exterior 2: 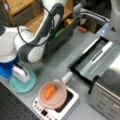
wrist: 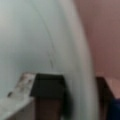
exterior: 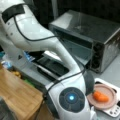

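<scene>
1. Your gripper (exterior 2: 22,73) sits low at a front view's left, its white finger resting on or just over a teal plate (exterior 2: 28,86). You cannot tell whether the pincer is open or closed; nothing shows between its fingers.
2. In the wrist view you see the pale teal plate surface (wrist: 27,37) filling most of the frame, with a dark finger pad (wrist: 48,85) at the bottom.
3. Just beside the teal plate, toward a front view's right, a pink plate (exterior 2: 60,98) rests on a white kitchen scale (exterior 2: 71,105). A carrot (exterior 2: 50,91) lies on the pink plate; you see it in both front views.
4. The toaster oven (exterior: 100,35) stands with its door (exterior 2: 93,58) dropped open flat onto the grey counter (exterior 2: 58,65).
5. A dark bin (exterior 2: 62,35) holding small coloured items stands behind the arm (exterior 2: 32,47), next to a wooden shelf unit (exterior 2: 20,6).
</scene>
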{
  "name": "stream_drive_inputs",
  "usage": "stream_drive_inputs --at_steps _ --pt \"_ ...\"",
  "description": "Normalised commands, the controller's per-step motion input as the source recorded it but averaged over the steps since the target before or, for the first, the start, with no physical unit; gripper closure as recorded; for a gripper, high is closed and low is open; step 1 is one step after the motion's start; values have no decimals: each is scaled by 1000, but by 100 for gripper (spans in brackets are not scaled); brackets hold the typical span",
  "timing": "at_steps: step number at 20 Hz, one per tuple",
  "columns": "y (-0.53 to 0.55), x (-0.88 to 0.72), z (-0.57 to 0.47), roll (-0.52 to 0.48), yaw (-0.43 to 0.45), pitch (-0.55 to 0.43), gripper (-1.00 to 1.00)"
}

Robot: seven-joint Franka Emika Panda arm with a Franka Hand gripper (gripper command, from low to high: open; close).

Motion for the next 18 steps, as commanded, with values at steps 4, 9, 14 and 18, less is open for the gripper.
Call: stream_drive_inputs --at_steps 4,9,14,18 --pt "5 57 -1 39 61 0 100" --pt "40 64 82 30 55 13 100" --pt "55 55 207 28 41 52 100" --pt "42 62 225 18 17 95 100"
